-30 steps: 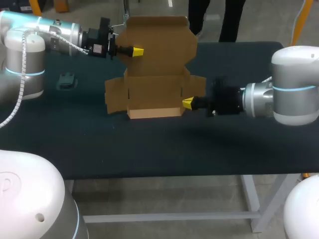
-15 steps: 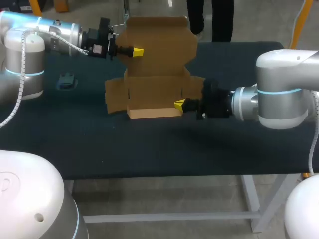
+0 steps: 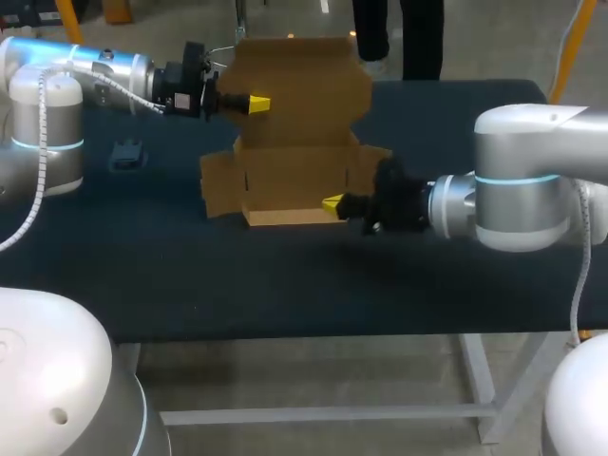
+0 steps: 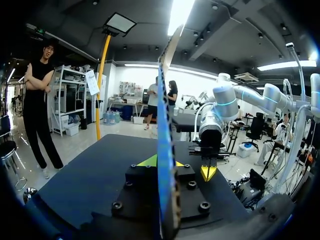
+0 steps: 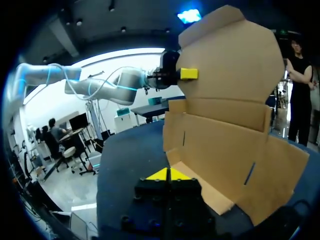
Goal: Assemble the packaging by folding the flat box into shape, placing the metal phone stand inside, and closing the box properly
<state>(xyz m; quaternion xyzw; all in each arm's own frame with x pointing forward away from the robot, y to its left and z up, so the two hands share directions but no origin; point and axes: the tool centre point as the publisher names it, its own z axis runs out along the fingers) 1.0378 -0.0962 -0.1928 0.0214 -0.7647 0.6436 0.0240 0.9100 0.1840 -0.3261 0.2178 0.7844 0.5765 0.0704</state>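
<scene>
Left gripper [image 3: 255, 102] pinches the lid [image 3: 304, 76] near the table's [image 3: 285, 275] far edge; right gripper [image 3: 332, 204], tips pressed together at the front wall [image 3: 285, 217], could shove the box [image 3: 285, 176] askew

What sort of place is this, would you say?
Probably a robotics lab bench: a left arm and a right arm reach over a dark table with a half-folded cardboard box on it.

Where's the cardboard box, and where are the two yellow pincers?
cardboard box [image 3: 299, 176]: head view, middle of its upright panel.
left pincer [image 3: 258, 102]: head view, its yellow tips.
right pincer [image 3: 332, 204]: head view, its yellow tips.
</scene>
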